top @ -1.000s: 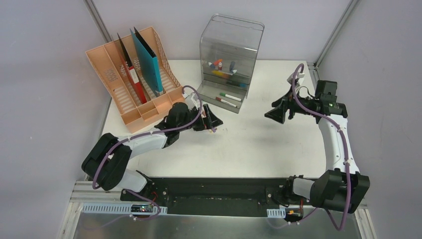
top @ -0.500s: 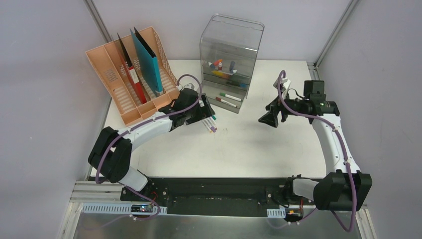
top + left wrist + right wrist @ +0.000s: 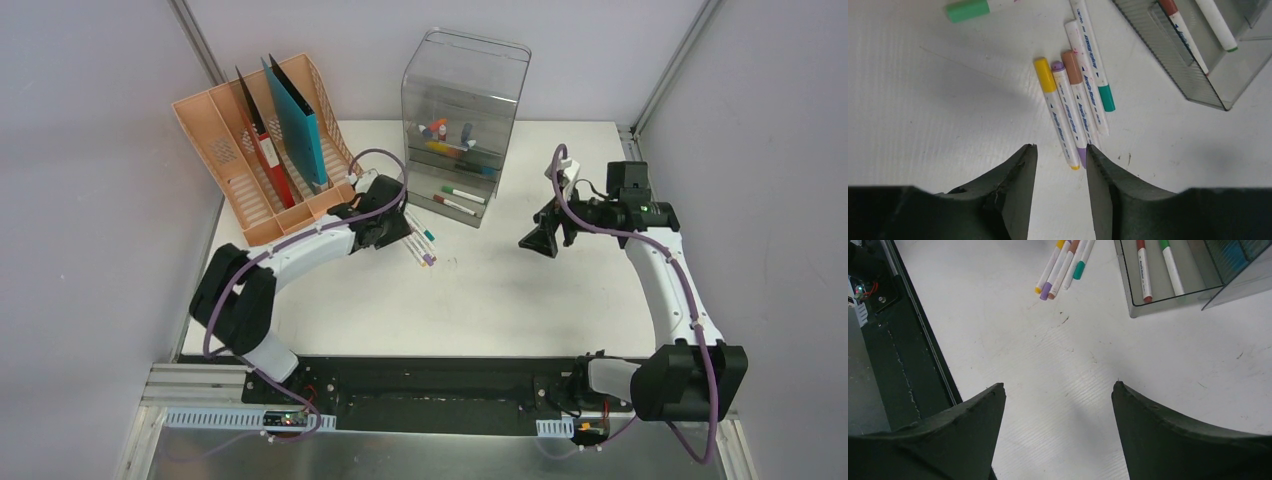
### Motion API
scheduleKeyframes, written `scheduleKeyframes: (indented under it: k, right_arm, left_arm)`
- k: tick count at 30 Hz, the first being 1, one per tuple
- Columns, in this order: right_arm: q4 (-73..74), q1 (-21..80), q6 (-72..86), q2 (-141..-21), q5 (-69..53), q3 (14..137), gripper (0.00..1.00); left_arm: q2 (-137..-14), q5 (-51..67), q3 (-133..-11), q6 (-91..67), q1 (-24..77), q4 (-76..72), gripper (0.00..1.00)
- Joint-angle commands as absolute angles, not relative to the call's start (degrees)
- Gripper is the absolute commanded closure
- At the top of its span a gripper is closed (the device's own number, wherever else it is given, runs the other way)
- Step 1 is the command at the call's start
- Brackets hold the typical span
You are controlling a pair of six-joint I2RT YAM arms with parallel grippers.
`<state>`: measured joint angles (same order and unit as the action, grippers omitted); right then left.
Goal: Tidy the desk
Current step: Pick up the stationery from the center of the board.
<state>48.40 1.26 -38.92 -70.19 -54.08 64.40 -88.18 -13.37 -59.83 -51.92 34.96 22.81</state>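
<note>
The white desk (image 3: 520, 290) carries several markers (image 3: 422, 245) lying side by side in front of the clear box. In the left wrist view they are a yellow-capped marker (image 3: 1055, 110), a purple one (image 3: 1068, 107), a brown one (image 3: 1079, 95) and a teal one (image 3: 1095, 60). My left gripper (image 3: 1060, 147) hovers just short of their near ends. Its jaws stand narrowly apart with nothing between them. My right gripper (image 3: 1059, 385) hangs wide open over bare desk at the right (image 3: 535, 240), and it holds nothing.
A clear grey drawer box (image 3: 465, 100) stands at the back, its open bottom tray (image 3: 1173, 65) holding two markers. A peach file rack (image 3: 250, 170) with red and teal folders sits back left. One green-capped marker (image 3: 968, 10) lies apart. The black front rail (image 3: 908, 365) borders the near edge.
My left gripper has drawn back left from over the markers, uncovering them, and its jaws have narrowed. The right gripper has shifted a little to the left.
</note>
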Motion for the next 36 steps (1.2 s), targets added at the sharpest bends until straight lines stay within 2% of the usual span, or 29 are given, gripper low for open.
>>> scheduleKeyframes:
  k: [1, 10, 15, 36]
  right_arm:
    - [48.84, 1.67, -41.03, -69.60, -52.76, 66.58, 0.19]
    - [51.55, 3.54, -42.06, -73.95, -52.13, 68.25, 0.19]
    - [51.44, 4.74, -42.36, -74.82, -50.92, 68.03, 0.18]
    - [51.66, 5.10, -42.50, -75.50, -50.93, 68.11, 0.18]
  left_arm:
    - [-94.44, -16.87, -63.69, -53.09, 36.15, 25.59, 0.60]
    - [-99.90, -20.19, -69.93, -52.66, 38.92, 28.39, 0.58]
    - [-103.65, -21.79, -73.42, -54.88, 40.19, 32.90, 0.61]
    - [-105.98, -21.45, -74.76, -53.11, 41.48, 33.26, 0.67]
